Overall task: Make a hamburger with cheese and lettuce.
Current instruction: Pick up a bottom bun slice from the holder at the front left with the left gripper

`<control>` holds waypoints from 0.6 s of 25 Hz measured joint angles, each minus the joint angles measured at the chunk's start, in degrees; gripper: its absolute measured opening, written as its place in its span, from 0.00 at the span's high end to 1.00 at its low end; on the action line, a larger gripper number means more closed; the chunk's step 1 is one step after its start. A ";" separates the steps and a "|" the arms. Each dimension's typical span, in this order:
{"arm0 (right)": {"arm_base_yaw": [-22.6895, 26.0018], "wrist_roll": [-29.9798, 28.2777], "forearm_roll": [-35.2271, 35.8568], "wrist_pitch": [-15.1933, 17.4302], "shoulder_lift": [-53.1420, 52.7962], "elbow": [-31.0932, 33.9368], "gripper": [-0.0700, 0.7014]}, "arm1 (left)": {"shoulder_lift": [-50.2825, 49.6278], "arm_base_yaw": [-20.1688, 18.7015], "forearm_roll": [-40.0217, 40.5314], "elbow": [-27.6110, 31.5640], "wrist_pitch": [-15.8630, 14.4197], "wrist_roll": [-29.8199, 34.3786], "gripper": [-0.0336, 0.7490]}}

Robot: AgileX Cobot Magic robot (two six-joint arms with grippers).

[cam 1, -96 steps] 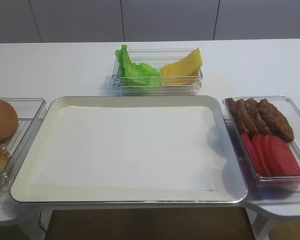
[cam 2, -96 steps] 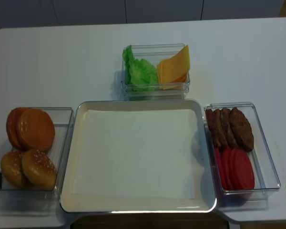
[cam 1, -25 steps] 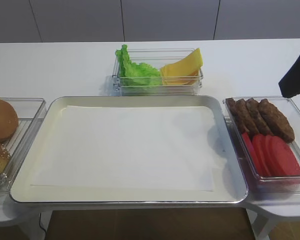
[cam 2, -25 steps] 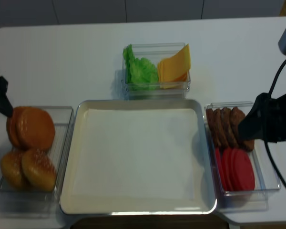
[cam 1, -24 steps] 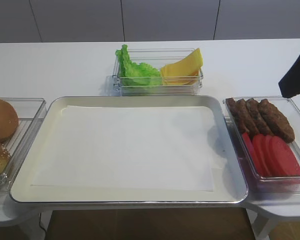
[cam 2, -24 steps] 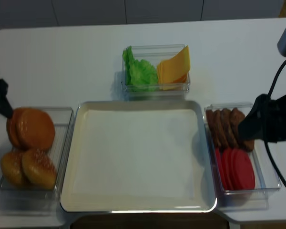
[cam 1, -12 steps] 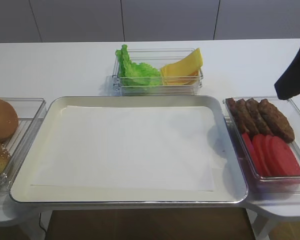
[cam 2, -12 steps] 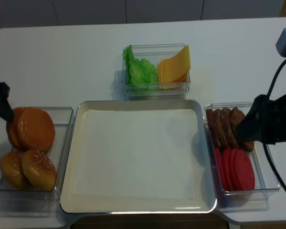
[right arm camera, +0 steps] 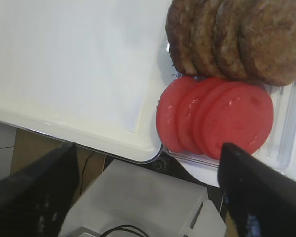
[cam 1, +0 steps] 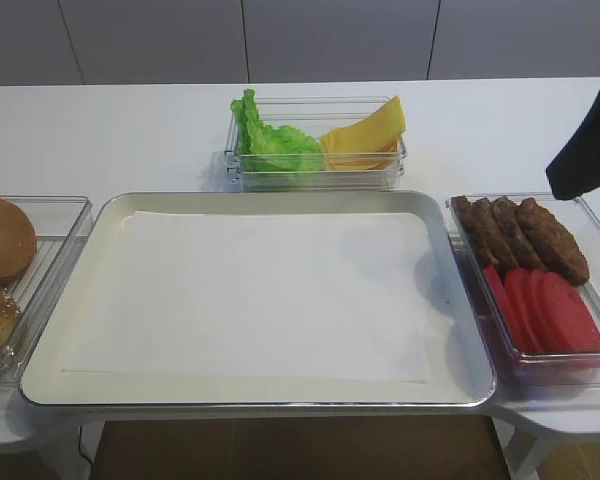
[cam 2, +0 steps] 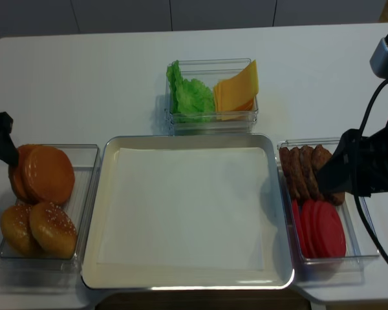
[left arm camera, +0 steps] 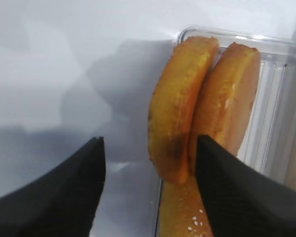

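Observation:
Two hamburger bun halves (left arm camera: 177, 108) stand on edge in the clear left box (cam 2: 87, 187). My left gripper (left arm camera: 148, 197) hangs open over that box's outer wall. One finger is outside over the table, the other over the second bun half (left arm camera: 229, 98). Lettuce (cam 2: 191, 93) and cheese (cam 2: 236, 90) share a clear box at the back. My right gripper (right arm camera: 145, 197) is open and empty, above the tomato slices (right arm camera: 217, 118) and the tray's corner.
A metal tray (cam 2: 187, 284) lined with white paper fills the middle. Two sesame bun tops (cam 2: 52, 227) lie in front of the bun halves. The right box holds brown patties (right arm camera: 237, 34) and tomato slices (cam 2: 323, 232). The right arm (cam 2: 359, 171) overhangs the patties.
The left gripper has come slightly nearer the bun box. The right arm has drifted a little to the left over the patties.

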State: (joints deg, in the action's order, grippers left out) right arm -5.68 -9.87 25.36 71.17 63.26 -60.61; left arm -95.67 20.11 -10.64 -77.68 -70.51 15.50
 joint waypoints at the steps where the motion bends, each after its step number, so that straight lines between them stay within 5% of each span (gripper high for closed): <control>1: 0.00 0.00 0.00 0.00 0.00 0.00 0.01 | -0.10 0.00 0.00 0.00 0.00 0.00 0.41; 15: 0.00 0.00 0.00 0.00 0.00 0.00 0.01 | -2.02 0.00 -0.10 -0.13 0.21 0.00 0.44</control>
State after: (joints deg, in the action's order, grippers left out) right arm -5.68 -9.87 25.36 71.17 63.26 -60.61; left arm -97.70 20.11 -10.74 -77.81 -70.29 15.50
